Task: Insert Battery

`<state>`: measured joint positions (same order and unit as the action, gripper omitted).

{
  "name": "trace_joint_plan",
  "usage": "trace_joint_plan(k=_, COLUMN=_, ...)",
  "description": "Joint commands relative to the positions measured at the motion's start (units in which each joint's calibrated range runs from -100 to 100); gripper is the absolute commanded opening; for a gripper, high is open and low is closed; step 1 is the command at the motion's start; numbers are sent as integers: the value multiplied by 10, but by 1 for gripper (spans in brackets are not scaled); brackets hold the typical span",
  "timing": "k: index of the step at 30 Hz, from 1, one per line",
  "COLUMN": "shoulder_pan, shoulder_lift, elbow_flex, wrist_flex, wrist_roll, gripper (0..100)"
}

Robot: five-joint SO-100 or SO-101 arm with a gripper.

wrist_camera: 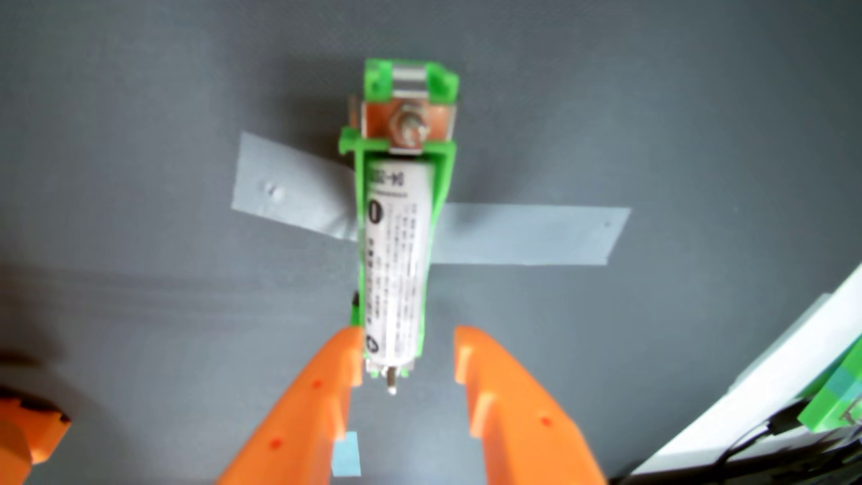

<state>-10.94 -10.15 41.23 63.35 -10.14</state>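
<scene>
Though the wrist view is somewhat blurred, the white battery [396,266] plainly lies lengthwise in the green holder [438,186] at the centre of the frame, its far end against the metal contact [406,128] near the top; the holder is fixed to the grey table [653,116] by strips of grey tape [522,235]; the orange gripper [408,354] at the bottom stands open, holding nothing, its left finger [322,396] just beside or touching the battery's near end, which I cannot settle; the battery is likely light, rigid and smooth-skinned, so prone to slip or roll; best pinched across its round middle, away from the terminals.
</scene>
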Motion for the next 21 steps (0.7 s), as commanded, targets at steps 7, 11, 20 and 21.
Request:
trace_joint_plan(k=7, shoulder_pan=-4, shoulder_lift=-11, elbow_flex=-60, wrist_flex=42, wrist_roll=2, gripper=11)
trace_joint_plan(k=11, shoulder_pan=-4, shoulder_lift=-11, elbow_flex=-57, wrist_flex=42, wrist_roll=3, gripper=10)
trace_joint_plan(k=20, shoulder_pan=-3, shoulder_lift=-11, elbow_flex=-52, wrist_flex=43, wrist_roll=3, gripper=2)
trace_joint_plan(k=21, shoulder_pan=2, shoulder_lift=-8, elbow_flex=-52, wrist_flex=41, wrist_roll=3, gripper=2)
